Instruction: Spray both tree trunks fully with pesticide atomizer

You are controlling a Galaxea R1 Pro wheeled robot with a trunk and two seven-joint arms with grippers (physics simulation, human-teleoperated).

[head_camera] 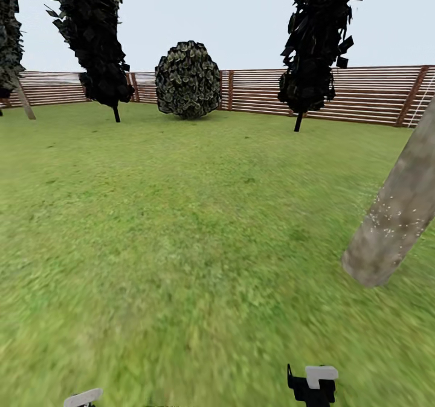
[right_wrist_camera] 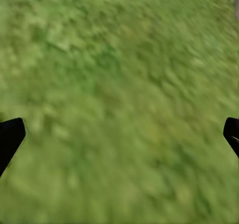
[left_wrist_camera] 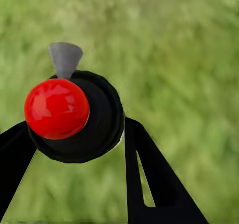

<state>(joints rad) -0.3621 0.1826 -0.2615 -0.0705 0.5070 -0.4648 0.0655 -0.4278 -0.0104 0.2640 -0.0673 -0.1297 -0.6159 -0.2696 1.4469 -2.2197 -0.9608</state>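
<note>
Round bush (head_camera: 188, 80) (leafy, mottled) between two dark conifers (head_camera: 93, 32), before the fence.

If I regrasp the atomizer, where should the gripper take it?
Judging from the left wrist view, grip the pesticide atomizer across its round black body, fingers on opposite flanks as now, coming from behind, leaving the red ball and grey nozzle free.

Head view: high, facing forward and down across the lawn (head_camera: 181, 226) toward the slat fence (head_camera: 362, 96); tree trunk (head_camera: 396, 214) close, right of the fence line. Left wrist view: looks straight down, very near the atomizer (left_wrist_camera: 74, 117), grass behind it. Right wrist view: close over grass (right_wrist_camera: 119, 99). All three share the lawn.
</note>
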